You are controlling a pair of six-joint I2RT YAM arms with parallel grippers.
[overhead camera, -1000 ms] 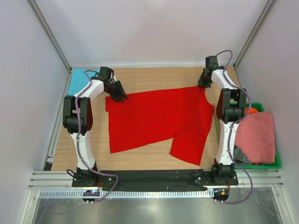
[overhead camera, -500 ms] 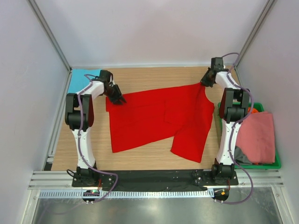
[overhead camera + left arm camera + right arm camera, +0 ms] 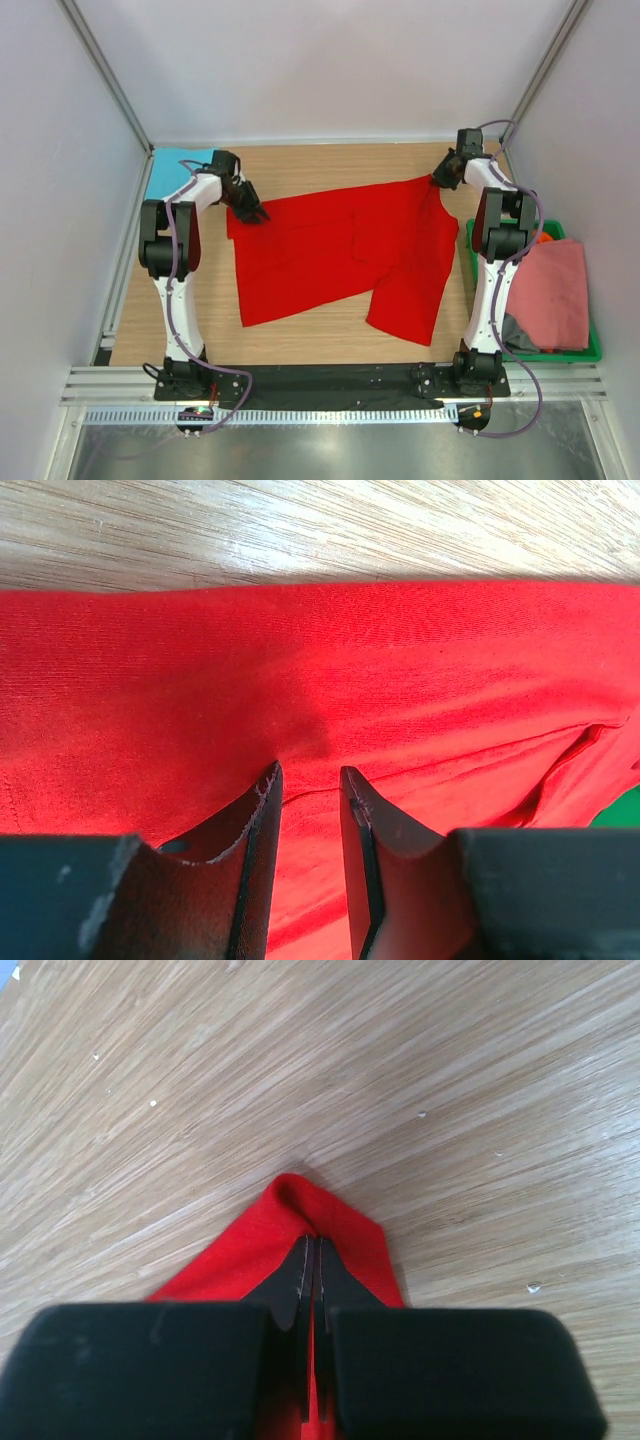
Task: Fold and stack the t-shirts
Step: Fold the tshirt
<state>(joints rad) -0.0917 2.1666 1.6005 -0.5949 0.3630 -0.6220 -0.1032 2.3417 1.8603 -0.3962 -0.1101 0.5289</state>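
Observation:
A bright red t-shirt [image 3: 340, 250] lies spread and slightly skewed on the wooden table. My right gripper [image 3: 440, 180] is at its far right corner. In the right wrist view this gripper [image 3: 313, 1240] is shut on a peaked fold of the red cloth [image 3: 250, 1250]. My left gripper [image 3: 256, 214] is at the shirt's far left corner. In the left wrist view its fingertips [image 3: 308, 772] rest on the red cloth [image 3: 320, 680] with a narrow gap between them, and flat cloth shows through the gap. A turquoise t-shirt [image 3: 172, 168] lies at the far left corner.
A green crate [image 3: 590, 350] stands off the table's right side. It holds a salmon pink t-shirt [image 3: 550, 290], a bit of orange cloth [image 3: 540, 238] and dark grey cloth [image 3: 515, 333]. White walls with metal rails enclose the table.
My right gripper closed on the shirt's far right corner and drew it slightly rightward. My left gripper shifted a little nearer along the shirt's left corner.

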